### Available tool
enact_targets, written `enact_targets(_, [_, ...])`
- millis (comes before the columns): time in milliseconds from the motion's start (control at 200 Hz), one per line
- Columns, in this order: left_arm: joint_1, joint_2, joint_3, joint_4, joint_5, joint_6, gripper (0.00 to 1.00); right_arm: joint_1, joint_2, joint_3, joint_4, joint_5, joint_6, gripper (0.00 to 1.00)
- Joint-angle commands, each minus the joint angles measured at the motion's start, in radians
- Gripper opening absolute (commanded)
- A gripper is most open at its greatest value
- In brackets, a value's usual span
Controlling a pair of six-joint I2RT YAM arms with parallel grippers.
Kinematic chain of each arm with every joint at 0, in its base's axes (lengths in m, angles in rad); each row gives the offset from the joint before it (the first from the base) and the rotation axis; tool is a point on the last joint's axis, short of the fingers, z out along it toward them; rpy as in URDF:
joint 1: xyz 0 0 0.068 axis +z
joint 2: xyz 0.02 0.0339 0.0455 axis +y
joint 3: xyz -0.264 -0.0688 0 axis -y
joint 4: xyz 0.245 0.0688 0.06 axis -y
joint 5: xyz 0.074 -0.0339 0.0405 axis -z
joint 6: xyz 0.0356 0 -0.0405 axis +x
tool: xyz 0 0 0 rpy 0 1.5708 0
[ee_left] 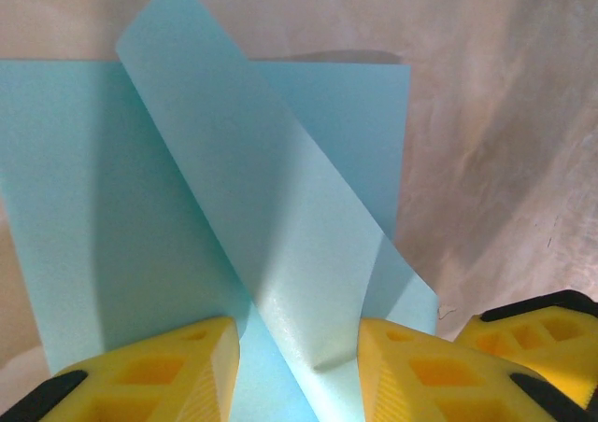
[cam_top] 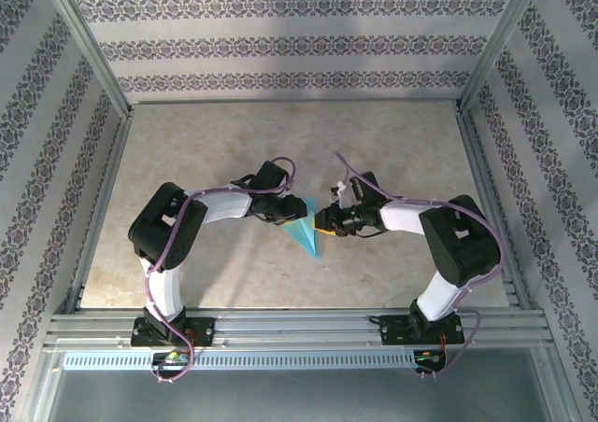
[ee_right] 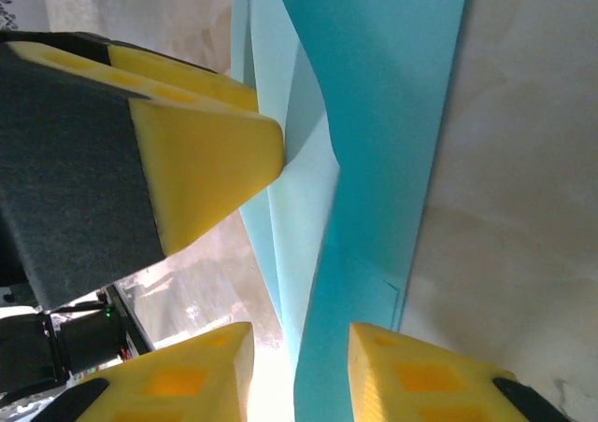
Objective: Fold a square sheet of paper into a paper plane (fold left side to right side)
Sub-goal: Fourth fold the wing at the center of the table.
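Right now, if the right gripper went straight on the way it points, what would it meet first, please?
Probably the blue paper: its raised fold stands between the right gripper's fingers. The left gripper's finger sits close beside that line, though depth is unclear.

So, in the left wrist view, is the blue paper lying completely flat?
No, one flap of the square sheet of paper rises off the flat layer, casting a shadow and slanting diagonally across it.
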Motion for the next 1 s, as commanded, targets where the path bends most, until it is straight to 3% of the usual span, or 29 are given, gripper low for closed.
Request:
enact_targets(0, [-0.015,0.025,0.003,-0.054,-0.030,0.013,0.40,0.016,0.025,0.023,0.050,-0.024,0.027,0.31])
enact_targets(545, [-0.016,0.025,0.005,-0.057,-0.033,0.013,0.40,0.016,0.035,0.019,0.014,0.041,-0.003,0.07])
enact_targets(994, [-0.016,0.025,0.008,-0.059,-0.033,0.014,0.40,0.019,0.055,0.028,0.001,0.092,-0.025,0.01])
